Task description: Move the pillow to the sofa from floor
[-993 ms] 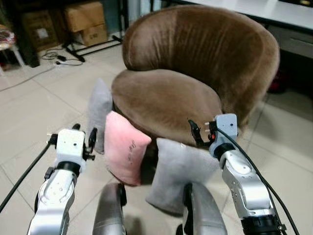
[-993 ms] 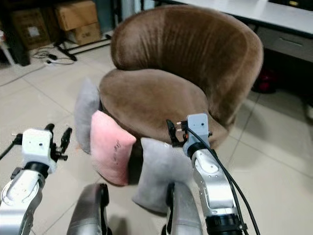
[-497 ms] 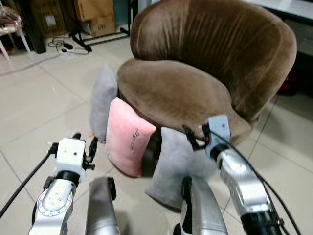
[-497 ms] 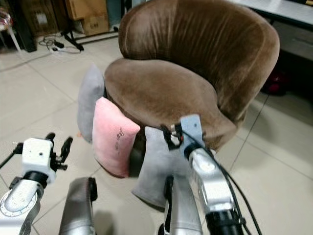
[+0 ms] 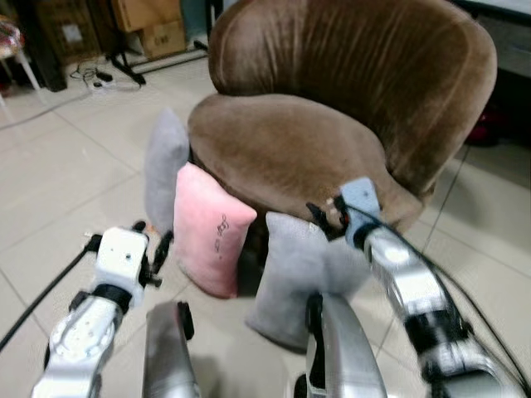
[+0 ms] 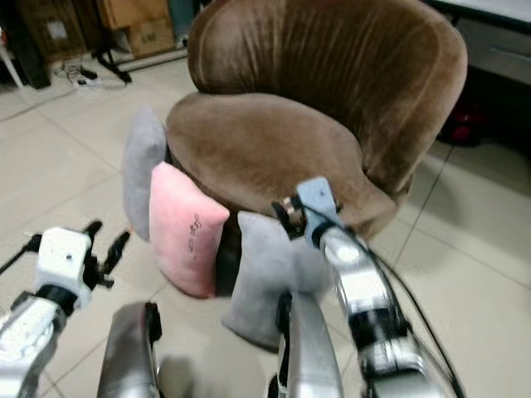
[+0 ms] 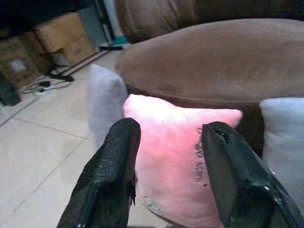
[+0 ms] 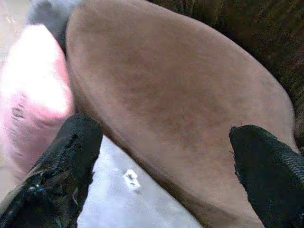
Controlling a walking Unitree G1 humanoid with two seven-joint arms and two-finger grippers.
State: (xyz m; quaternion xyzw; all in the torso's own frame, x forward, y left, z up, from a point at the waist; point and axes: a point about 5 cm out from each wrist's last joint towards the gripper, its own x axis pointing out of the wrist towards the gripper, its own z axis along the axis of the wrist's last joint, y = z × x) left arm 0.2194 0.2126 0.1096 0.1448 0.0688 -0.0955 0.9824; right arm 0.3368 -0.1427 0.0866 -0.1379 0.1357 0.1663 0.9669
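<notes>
A pink pillow (image 5: 207, 240) stands on the tiled floor, leaning on the front of the round brown sofa (image 5: 282, 149). One grey pillow (image 5: 164, 166) leans to its left and another grey pillow (image 5: 294, 278) to its right. My left gripper (image 5: 152, 239) is open just left of the pink pillow (image 7: 180, 156), which shows between its fingers (image 7: 114, 171) in the left wrist view. My right gripper (image 5: 322, 217) is open above the right grey pillow, at the sofa seat's front edge (image 8: 171, 109), holding nothing.
Cardboard boxes (image 5: 149, 25) and a stand with cables (image 5: 95, 76) lie at the back left. A desk edge (image 5: 506, 10) is at the back right. My own legs (image 5: 340, 348) show at the bottom. Open tiled floor lies to the left.
The camera has shifted. My right arm has stretched forward, blurred, toward the sofa's front edge. My left gripper sits a little closer to the pink pillow.
</notes>
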